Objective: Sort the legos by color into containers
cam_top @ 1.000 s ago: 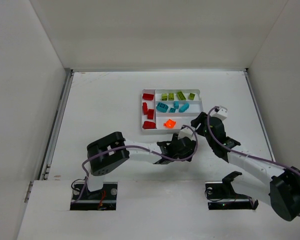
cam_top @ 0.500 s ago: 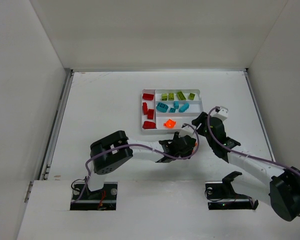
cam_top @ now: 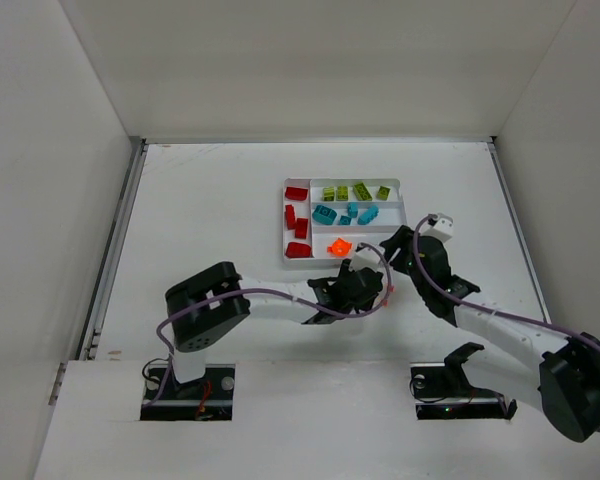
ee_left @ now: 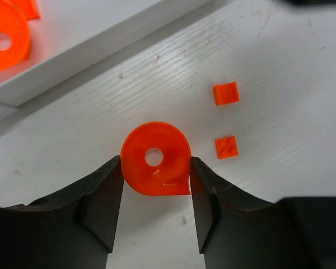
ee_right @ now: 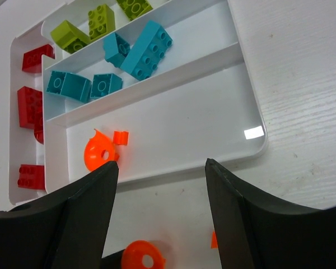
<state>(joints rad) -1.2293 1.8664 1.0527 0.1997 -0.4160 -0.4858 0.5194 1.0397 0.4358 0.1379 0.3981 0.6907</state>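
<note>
My left gripper (ee_left: 155, 168) is shut on a rounded orange lego with a hole (ee_left: 155, 158), low over the table just in front of the white tray (ee_left: 73, 53). In the top view this gripper (cam_top: 377, 287) sits below the tray (cam_top: 405, 205). Two tiny orange legos (ee_left: 225, 93) (ee_left: 227, 147) lie on the table to its right. My right gripper (ee_right: 159, 168) is open and empty over the tray's near edge (ee_right: 185, 123). The nearest long slot holds a rounded orange lego (ee_right: 98, 151) and a small orange one (ee_right: 120, 137). Teal legos (ee_right: 148, 49), yellow-green legos (ee_right: 67, 35) and red legos (ee_right: 29, 106) fill the other slots.
The two arms come close together in front of the tray's right end, the right gripper (cam_top: 392, 243) just above the left. White walls enclose the table on three sides. The held orange lego also shows at the bottom of the right wrist view (ee_right: 143, 255).
The left arm's elbow has swung a little to the left while its gripper stayed by the tray's near edge. The right gripper has barely moved.
</note>
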